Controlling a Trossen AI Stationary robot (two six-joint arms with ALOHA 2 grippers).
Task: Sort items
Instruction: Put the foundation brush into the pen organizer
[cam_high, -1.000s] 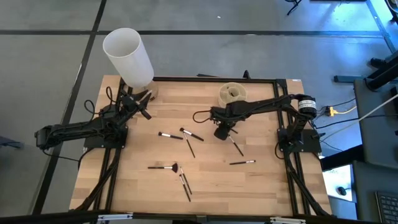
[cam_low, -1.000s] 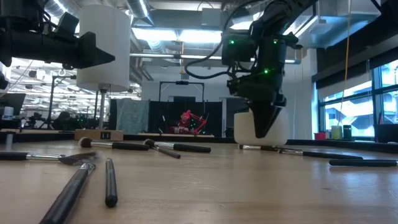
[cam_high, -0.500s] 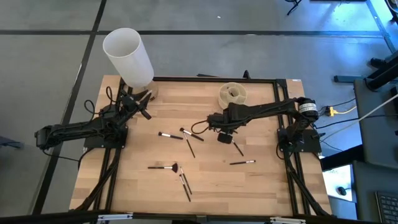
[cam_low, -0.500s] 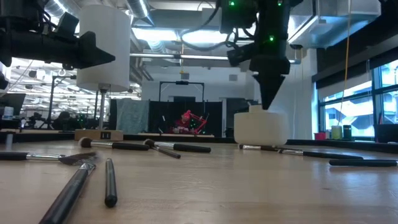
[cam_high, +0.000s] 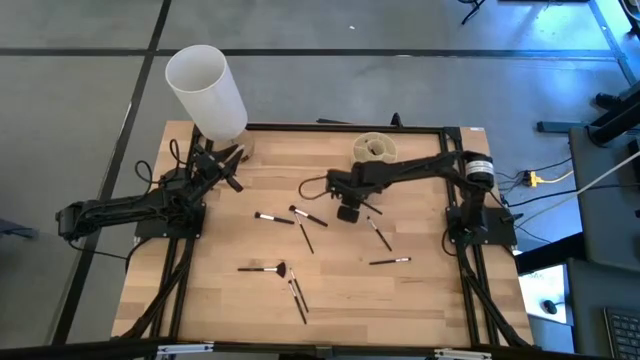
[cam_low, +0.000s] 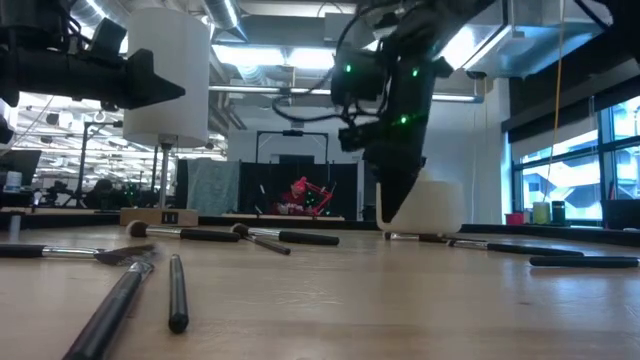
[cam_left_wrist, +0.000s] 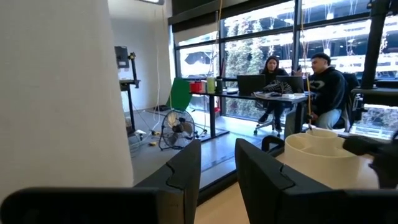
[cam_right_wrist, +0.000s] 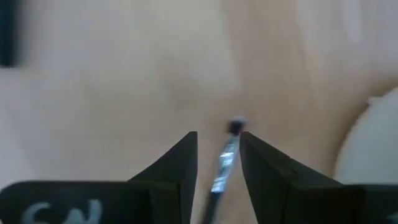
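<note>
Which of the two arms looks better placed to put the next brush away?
The right: its end effector is empty above a brush near the beige cup. The left end effector waits by the white cylinder.

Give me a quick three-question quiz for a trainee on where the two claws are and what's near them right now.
1. True or false: the left claw hangs over the middle of the table.
2. Which stands nearer the right claw: A, the beige compartmented cup, or B, the tall white cylinder?
3. Fill in: in the right wrist view, a thin ____ pokes out ahead of that claw.

Key:
1. False. It sits at the table's far left corner, beside the cylinder.
2. A.
3. brush.
</note>
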